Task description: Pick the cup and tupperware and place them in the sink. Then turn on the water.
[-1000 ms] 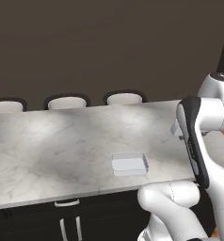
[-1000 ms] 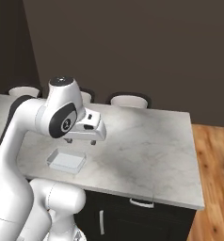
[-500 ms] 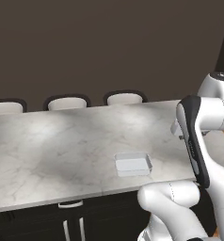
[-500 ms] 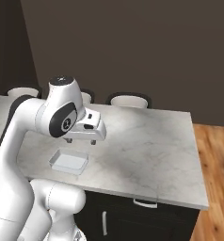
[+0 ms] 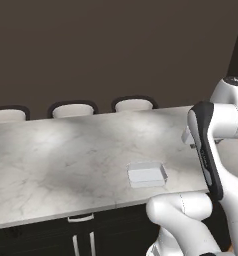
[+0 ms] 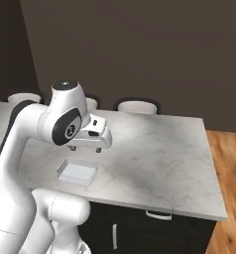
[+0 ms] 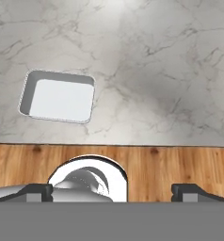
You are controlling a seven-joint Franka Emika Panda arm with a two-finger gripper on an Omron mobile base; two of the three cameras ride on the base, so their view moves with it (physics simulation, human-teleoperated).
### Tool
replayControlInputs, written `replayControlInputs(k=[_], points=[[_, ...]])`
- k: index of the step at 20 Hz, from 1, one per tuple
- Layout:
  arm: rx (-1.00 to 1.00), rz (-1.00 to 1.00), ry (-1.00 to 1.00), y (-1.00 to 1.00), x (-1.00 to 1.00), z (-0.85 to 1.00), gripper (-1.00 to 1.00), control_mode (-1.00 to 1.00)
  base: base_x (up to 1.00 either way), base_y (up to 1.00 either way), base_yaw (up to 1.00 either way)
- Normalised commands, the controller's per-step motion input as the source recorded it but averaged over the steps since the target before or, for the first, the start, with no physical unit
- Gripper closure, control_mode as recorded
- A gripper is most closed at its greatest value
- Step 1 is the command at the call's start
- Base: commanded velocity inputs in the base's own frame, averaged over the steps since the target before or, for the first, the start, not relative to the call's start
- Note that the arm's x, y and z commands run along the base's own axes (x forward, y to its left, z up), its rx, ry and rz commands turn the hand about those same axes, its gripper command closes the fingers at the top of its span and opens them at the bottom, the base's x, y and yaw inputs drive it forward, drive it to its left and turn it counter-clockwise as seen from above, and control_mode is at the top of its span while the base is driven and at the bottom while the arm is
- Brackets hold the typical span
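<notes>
Nearest, the gripper hangs above the marble counter with fingers spread wide and nothing between them; in the hand view its two dark tips stand far apart. Just beyond and below it lies the tupperware, flat on the counter close to the counter's near edge, open side up, empty. It looks light, thin-walled and stiff, probably smooth plastic that could skid on the stone; a pinch across one long rim wall seems the likeliest hold, since the full width may exceed the finger spread. Nothing crowds it on the counter. Beyond the counter's far edge, three chair backs stand against a dark wall.
</notes>
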Motion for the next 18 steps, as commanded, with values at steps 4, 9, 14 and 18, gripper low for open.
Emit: replayControlInputs(k=[4, 9, 14, 18], points=[[0.00, 0.00, 0.00, 0.00, 0.00, 0.00, -1.00, 1.00, 0.31, 0.34, -0.04], [0.00, 0.00, 0.00, 0.00, 0.00, 0.00, -1.00, 1.00, 0.41, 0.25, 0.00], [0.00, 0.00, 0.00, 0.00, 0.00, 0.00, -1.00, 1.00, 0.38, 0.13, 0.00], [0.00, 0.00, 0.00, 0.00, 0.00, 0.00, -1.00, 1.00, 0.25, 0.12, 0.00]])
